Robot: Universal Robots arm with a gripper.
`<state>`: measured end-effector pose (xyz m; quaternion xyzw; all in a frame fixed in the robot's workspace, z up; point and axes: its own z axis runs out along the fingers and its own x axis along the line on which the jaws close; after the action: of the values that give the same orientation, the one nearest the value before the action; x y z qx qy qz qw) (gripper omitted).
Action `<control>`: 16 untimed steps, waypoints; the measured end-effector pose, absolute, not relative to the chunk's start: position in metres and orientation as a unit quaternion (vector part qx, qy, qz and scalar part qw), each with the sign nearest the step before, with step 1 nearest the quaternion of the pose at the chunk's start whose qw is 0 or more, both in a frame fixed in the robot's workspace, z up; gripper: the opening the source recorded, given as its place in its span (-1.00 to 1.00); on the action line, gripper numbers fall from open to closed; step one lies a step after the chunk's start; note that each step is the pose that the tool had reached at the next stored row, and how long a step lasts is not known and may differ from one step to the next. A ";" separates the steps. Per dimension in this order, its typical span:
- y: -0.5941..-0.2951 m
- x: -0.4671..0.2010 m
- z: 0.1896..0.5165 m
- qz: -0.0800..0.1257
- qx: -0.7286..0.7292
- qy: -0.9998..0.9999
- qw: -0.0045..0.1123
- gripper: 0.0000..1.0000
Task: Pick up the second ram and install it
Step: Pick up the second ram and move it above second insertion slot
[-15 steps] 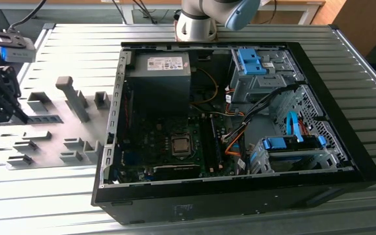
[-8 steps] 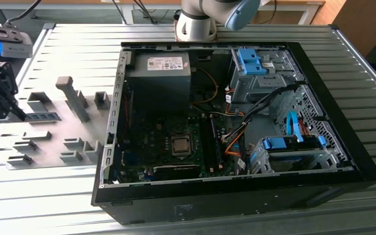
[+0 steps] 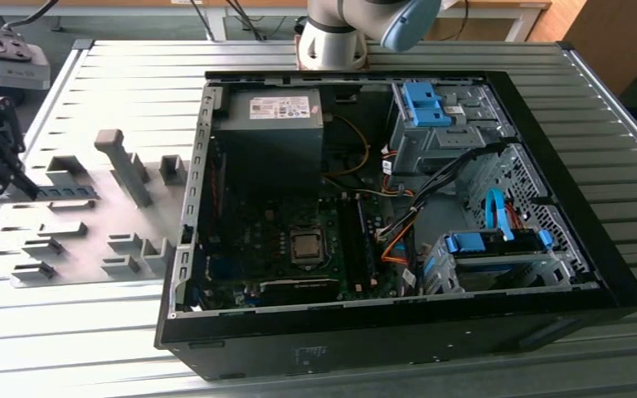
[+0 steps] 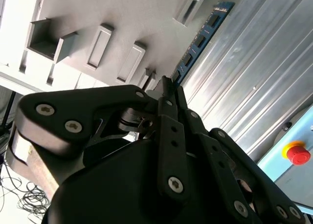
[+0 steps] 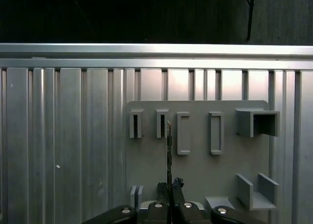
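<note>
1. My claw (image 4: 167, 87) is clenched near the middle of the second ram (image 4: 198, 44). It is a single stick, dark blue with black chips along it.
2. In the exterior view, claw (image 3: 11, 189) and stick (image 3: 64, 192) sit over the one grey holder plate (image 3: 80, 217) at the exterior view's left. Both are well apart from the one open computer case (image 3: 407, 352).
3. In the first wrist view the stick (image 5: 169, 145) shows edge-on. It points between the second and third of four slotted holder blocks (image 5: 183, 133) in a row.
4. Inside the case I count one power supply (image 3: 269, 124), one processor socket (image 3: 306, 247) and two blue drive caddies (image 3: 430, 104).

one ram (image 3: 62, 192), one computer case (image 3: 407, 352)
</note>
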<state>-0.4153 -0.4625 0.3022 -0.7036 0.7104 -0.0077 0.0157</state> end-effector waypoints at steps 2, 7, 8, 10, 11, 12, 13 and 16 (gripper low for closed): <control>-0.462 -0.415 0.305 -0.008 -0.704 0.710 0.016 -0.72; -0.462 -0.415 0.313 -0.008 -0.704 0.710 0.016 -0.72; -0.462 -0.415 0.314 -0.008 -0.704 0.710 0.016 -0.72; -0.462 -0.415 0.317 -0.008 -0.704 0.710 0.016 -0.72; -0.462 -0.415 0.319 -0.008 -0.704 0.710 0.016 -0.72; -0.462 -0.415 0.320 -0.008 -0.704 0.710 0.016 -0.72; -0.462 -0.415 0.322 -0.008 -0.704 0.710 0.016 -0.72; -0.462 -0.415 0.326 -0.008 -0.704 0.710 0.016 -0.72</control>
<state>-0.4153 -0.4622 0.3261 -0.7036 0.7104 -0.0077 0.0157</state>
